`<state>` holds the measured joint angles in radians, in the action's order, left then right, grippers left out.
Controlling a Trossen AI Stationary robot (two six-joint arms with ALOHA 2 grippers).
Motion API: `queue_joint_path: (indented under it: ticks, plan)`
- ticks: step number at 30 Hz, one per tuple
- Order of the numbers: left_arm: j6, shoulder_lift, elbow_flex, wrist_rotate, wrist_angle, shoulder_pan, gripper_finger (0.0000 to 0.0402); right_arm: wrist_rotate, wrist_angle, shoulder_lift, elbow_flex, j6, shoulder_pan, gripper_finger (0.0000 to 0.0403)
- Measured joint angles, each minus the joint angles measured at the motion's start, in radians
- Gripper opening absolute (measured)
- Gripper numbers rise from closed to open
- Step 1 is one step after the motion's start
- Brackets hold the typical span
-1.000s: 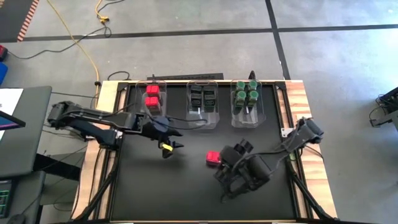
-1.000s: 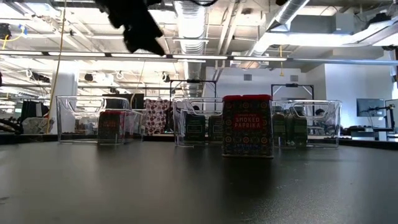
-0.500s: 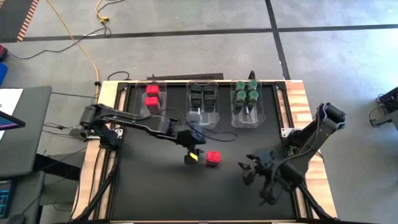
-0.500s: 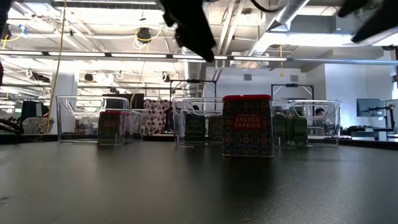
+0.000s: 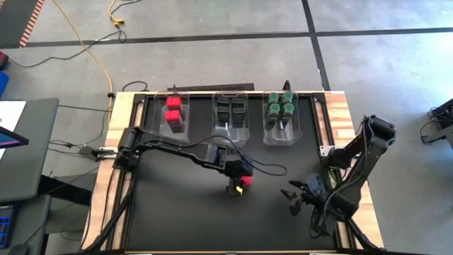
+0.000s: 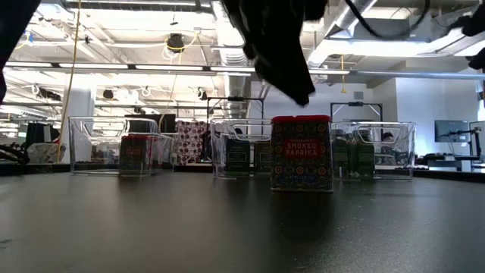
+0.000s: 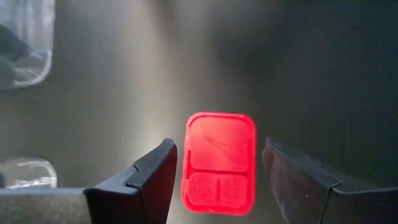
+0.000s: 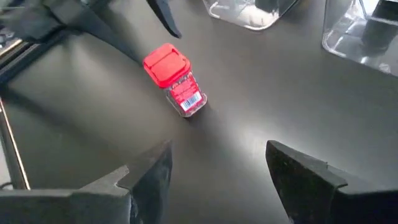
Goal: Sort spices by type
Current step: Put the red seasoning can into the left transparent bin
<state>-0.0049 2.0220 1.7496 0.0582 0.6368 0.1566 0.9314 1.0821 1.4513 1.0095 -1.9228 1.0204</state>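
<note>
low view: paprika tin [image 6: 301, 153] label readable, hidden from above | left gripper [image 7: 217, 171] over centre tin, fingers apart, not touching | right gripper [image 8: 217, 171] lower right, spread, empty

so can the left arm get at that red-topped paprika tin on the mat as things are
Probably yes. The left gripper hangs right above the red-topped paprika tin, fingers open on either side of its lid, nothing between them. The tin stands alone on the black mat, and the right gripper waits well off to the side.
</note>
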Motion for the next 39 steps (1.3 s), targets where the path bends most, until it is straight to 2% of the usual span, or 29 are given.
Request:
queue_joint_path:
  ticks: [3, 11, 19, 29, 33, 39]
  plan:
    - [-0.002, 0.031, 0.002, 0.004, -0.013, 0.000, 0.0229, 0.000, 0.001, 0.000, -0.007, -0.010, 0.020, 0.0286]
    - [-0.108, 0.021, 0.005, 0.009, -0.031, 0.000, 0.0229, 0.000, 0.001, 0.000, -0.012, -0.016, 0.082, 0.0286]
    - [-0.113, 0.019, 0.005, -0.003, -0.076, -0.001, 0.0232, -0.001, -0.001, 0.001, -0.012, -0.018, 0.107, 0.0286]
    - [-0.113, 0.019, 0.004, 0.034, -0.074, -0.001, 0.0302, -0.001, -0.003, 0.001, -0.012, -0.017, 0.107, 0.0286]
    - [-0.113, 0.019, 0.004, 0.037, -0.075, -0.001, 0.0306, -0.001, -0.003, 0.001, -0.012, -0.015, 0.107, 0.0286]
    - [-0.206, 0.023, 0.003, 0.060, -0.070, 0.000, 0.0306, -0.002, -0.003, 0.001, -0.012, -0.014, 0.106, 0.0286]
